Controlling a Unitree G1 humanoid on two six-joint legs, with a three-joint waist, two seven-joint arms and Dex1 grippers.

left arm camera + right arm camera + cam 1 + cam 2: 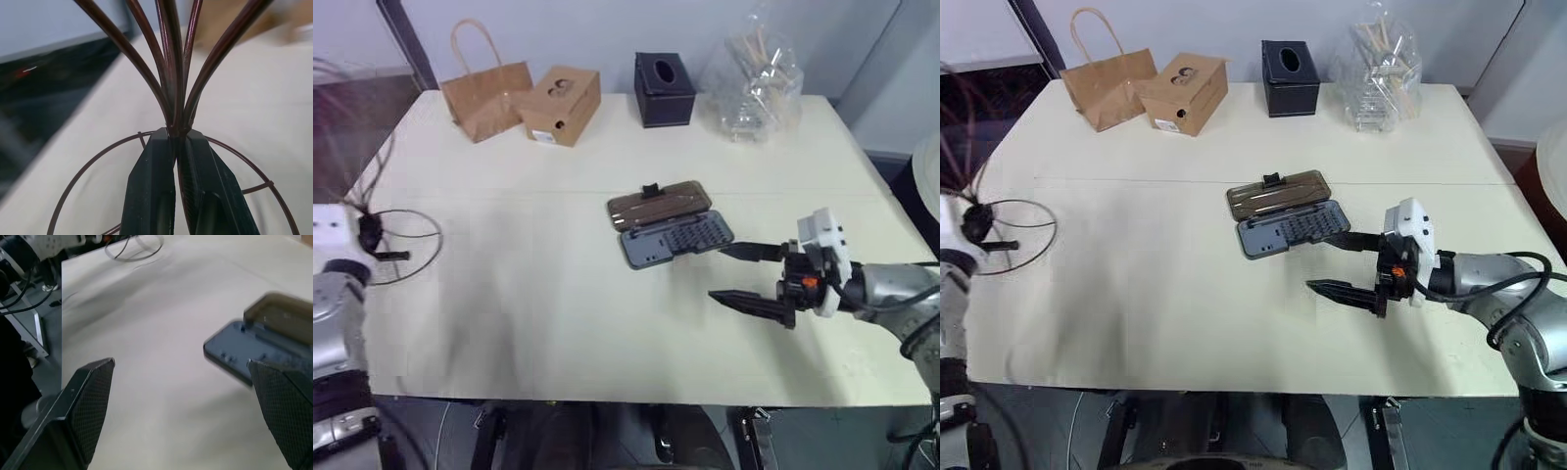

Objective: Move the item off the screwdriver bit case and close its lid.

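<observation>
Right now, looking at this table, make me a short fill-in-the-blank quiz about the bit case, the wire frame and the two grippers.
1. The lid of the screwdriver bit case lies ____, not closed.
2. The left gripper has its jaws shut on the ____.
3. The right gripper, beside the case, has its jaws ____.
4. The wire globe frame sits at the table's ____ edge, apart from the case.

Missing words: open; wire globe frame; open; left

Bench (558, 323): cream | wire globe frame (171, 73): dark brown | bit case (675, 240): grey-blue tray | lid (658, 204): smoky brown | tissue box (664, 90): black | paper bag (486, 93): tan
</observation>
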